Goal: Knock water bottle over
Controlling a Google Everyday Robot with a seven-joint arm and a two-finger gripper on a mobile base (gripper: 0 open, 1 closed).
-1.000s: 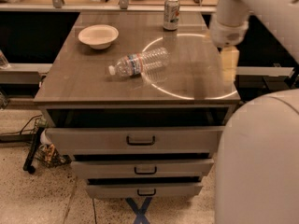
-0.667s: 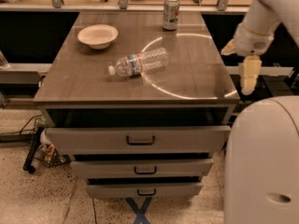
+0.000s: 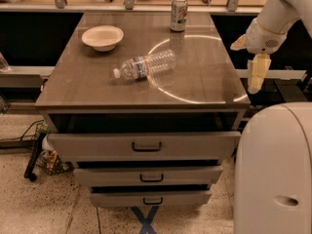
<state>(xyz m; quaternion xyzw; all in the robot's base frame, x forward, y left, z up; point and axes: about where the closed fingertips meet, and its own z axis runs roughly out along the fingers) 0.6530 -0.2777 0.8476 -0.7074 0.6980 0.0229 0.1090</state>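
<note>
— Where did you have the gripper at that moment?

— I had the gripper point(image 3: 257, 74) at the right edge of the frame, hanging pointed down just off the right side of the table point(image 3: 87, 94), well apart from everything on top. It stood fully open, and I saw nothing held in it.

— And the water bottle?

— The water bottle point(image 3: 146, 65) lay on its side near the middle of the tabletop, with its white cap toward the lower left and its base toward the upper right.

— What else was up there?

— A white bowl point(image 3: 102, 37) sat upright at the upper left, apart from the bottle. A soda can point(image 3: 179, 13) stood at the far edge, top centre. Below, three drawers point(image 3: 146, 145) stood partly pulled out, and the robot's white body point(image 3: 275, 169) filled the lower right.
</note>
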